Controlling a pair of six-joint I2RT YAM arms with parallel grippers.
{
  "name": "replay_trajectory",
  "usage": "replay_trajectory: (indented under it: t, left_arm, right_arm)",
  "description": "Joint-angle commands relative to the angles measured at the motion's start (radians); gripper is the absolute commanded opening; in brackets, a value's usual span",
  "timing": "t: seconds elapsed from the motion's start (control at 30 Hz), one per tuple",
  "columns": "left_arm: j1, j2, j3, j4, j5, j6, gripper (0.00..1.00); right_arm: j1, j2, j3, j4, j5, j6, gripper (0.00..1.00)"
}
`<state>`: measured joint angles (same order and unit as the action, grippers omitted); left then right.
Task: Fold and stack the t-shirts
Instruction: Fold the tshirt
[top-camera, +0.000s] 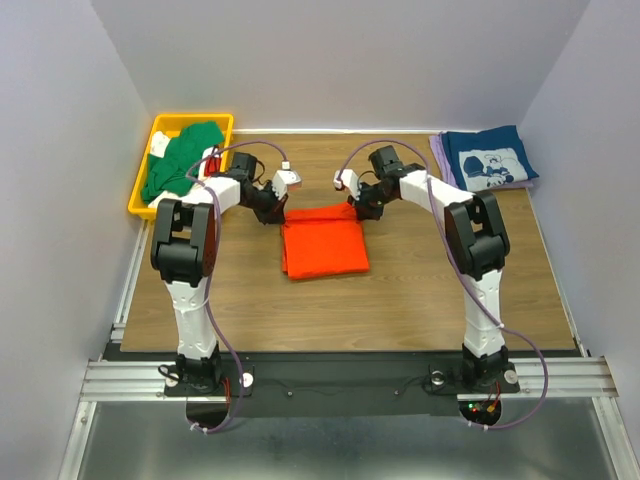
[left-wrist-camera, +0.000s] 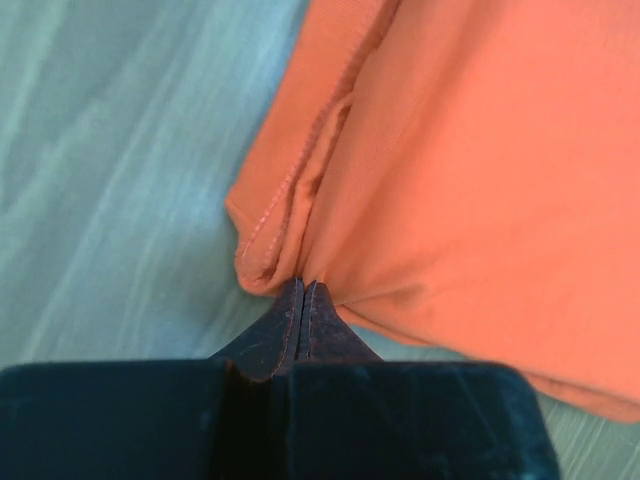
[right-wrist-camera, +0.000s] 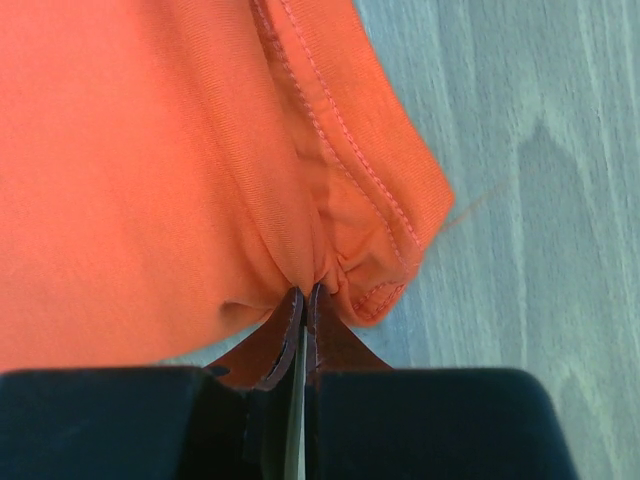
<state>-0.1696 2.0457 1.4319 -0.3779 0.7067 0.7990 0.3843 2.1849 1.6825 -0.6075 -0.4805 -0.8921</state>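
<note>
The bright orange t-shirt (top-camera: 322, 245) lies folded in the middle of the table. My left gripper (top-camera: 279, 213) is shut on its far left corner, where a hemmed edge bunches at the fingertips in the left wrist view (left-wrist-camera: 303, 283). My right gripper (top-camera: 358, 208) is shut on the far right corner, pinching a fold of orange cloth (right-wrist-camera: 305, 289). The navy t-shirt with white print (top-camera: 488, 158) lies folded at the far right on top of the lavender one (top-camera: 437, 153). The green t-shirt (top-camera: 183, 158) is crumpled in the yellow bin.
The yellow plastic bin (top-camera: 141, 178) stands at the far left corner of the table, with something white in it beside the green cloth. Grey walls close in the table on three sides.
</note>
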Motion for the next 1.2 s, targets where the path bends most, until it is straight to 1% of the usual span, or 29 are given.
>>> replay_trajectory:
  t: [0.0, 0.03, 0.07, 0.1, 0.13, 0.17, 0.27, 0.3, 0.33, 0.37, 0.4, 0.43, 0.47, 0.5, 0.53, 0.57, 0.63, 0.67, 0.7, 0.77, 0.8, 0.87, 0.93, 1.07, 1.17]
  left_arm:
    - [-0.044, -0.138, -0.095, -0.053, -0.036, 0.037, 0.00]
    - [-0.056, -0.169, -0.164, -0.050, -0.035, 0.045, 0.00]
    - [-0.070, -0.200, -0.197, -0.053, -0.035, 0.048, 0.00]
    - [-0.099, -0.256, -0.258, -0.061, -0.033, 0.054, 0.00]
    - [-0.111, -0.284, -0.258, -0.070, -0.023, 0.057, 0.00]
    - [-0.122, -0.310, -0.313, -0.076, -0.004, 0.058, 0.00]
    - [-0.142, -0.401, -0.393, -0.098, 0.020, 0.060, 0.00]
    - [-0.143, -0.430, -0.404, -0.110, 0.042, 0.065, 0.00]
    - [-0.143, -0.443, -0.410, -0.127, 0.046, 0.069, 0.00]
    - [-0.142, -0.453, -0.413, -0.133, 0.051, 0.077, 0.10]
    - [-0.140, -0.467, -0.410, -0.136, 0.050, 0.077, 0.17]
    - [-0.139, -0.495, -0.407, -0.136, 0.050, 0.081, 0.26]
    - [-0.133, -0.510, -0.397, -0.130, 0.048, 0.083, 0.33]
    - [-0.131, -0.542, -0.390, -0.109, 0.042, 0.083, 0.36]
    - [-0.131, -0.556, -0.374, -0.101, 0.040, 0.089, 0.38]
    - [-0.134, -0.567, -0.364, -0.092, 0.043, 0.098, 0.45]
    - [-0.146, -0.581, -0.349, -0.059, 0.043, 0.097, 0.50]
    - [-0.168, -0.579, -0.331, -0.055, 0.034, 0.104, 0.52]
    - [-0.185, -0.572, -0.323, -0.053, 0.028, 0.111, 0.52]
    - [-0.215, -0.544, -0.309, -0.044, 0.014, 0.132, 0.53]
    - [-0.249, -0.524, -0.307, -0.030, -0.001, 0.128, 0.53]
    - [-0.281, -0.501, -0.300, 0.011, -0.007, 0.102, 0.53]
    - [-0.317, -0.460, -0.295, 0.057, -0.029, 0.069, 0.53]
    - [-0.346, -0.397, -0.289, 0.100, -0.044, 0.048, 0.53]
    - [-0.360, -0.354, -0.294, 0.128, -0.029, 0.046, 0.53]
  right_arm:
    - [0.001, -0.065, -0.142, -0.021, -0.013, 0.048, 0.00]
    - [0.005, -0.094, -0.179, -0.021, -0.020, 0.050, 0.01]
    - [0.017, -0.152, -0.219, -0.020, -0.026, 0.051, 0.00]
    - [0.022, -0.186, -0.293, -0.021, -0.032, 0.056, 0.01]
    - [0.025, -0.216, -0.325, -0.021, -0.039, 0.064, 0.01]
    - [0.034, -0.281, -0.355, -0.023, -0.061, 0.088, 0.01]
    - [0.042, -0.374, -0.441, -0.034, -0.093, 0.140, 0.02]
    - [0.042, -0.417, -0.451, -0.037, -0.098, 0.162, 0.09]
    - [0.042, -0.436, -0.454, -0.044, -0.095, 0.177, 0.18]
    - [0.042, -0.447, -0.451, -0.052, -0.069, 0.215, 0.28]
    - [0.041, -0.458, -0.440, -0.055, -0.054, 0.232, 0.44]
    - [0.039, -0.471, -0.429, -0.057, -0.037, 0.245, 0.46]
    - [0.024, -0.476, -0.399, -0.057, -0.035, 0.269, 0.49]
    - [0.013, -0.468, -0.380, -0.057, -0.043, 0.284, 0.53]
    - [0.002, -0.459, -0.360, -0.057, -0.058, 0.301, 0.53]
    - [-0.018, -0.441, -0.309, -0.057, -0.100, 0.339, 0.54]
    - [-0.028, -0.400, -0.256, -0.058, -0.144, 0.372, 0.52]
    - [-0.028, -0.342, -0.213, -0.061, -0.188, 0.392, 0.50]
    - [-0.028, -0.315, -0.187, -0.063, -0.214, 0.403, 0.48]
    - [-0.028, -0.224, -0.143, -0.064, -0.265, 0.445, 0.46]
    - [-0.028, -0.190, -0.098, -0.064, -0.311, 0.462, 0.45]
    - [-0.027, -0.118, -0.063, -0.063, -0.358, 0.493, 0.45]
    - [-0.027, -0.082, -0.027, -0.063, -0.378, 0.521, 0.45]
    - [-0.027, -0.042, -0.032, -0.060, -0.405, 0.538, 0.45]
    - [-0.027, -0.010, -0.047, -0.061, -0.409, 0.533, 0.45]
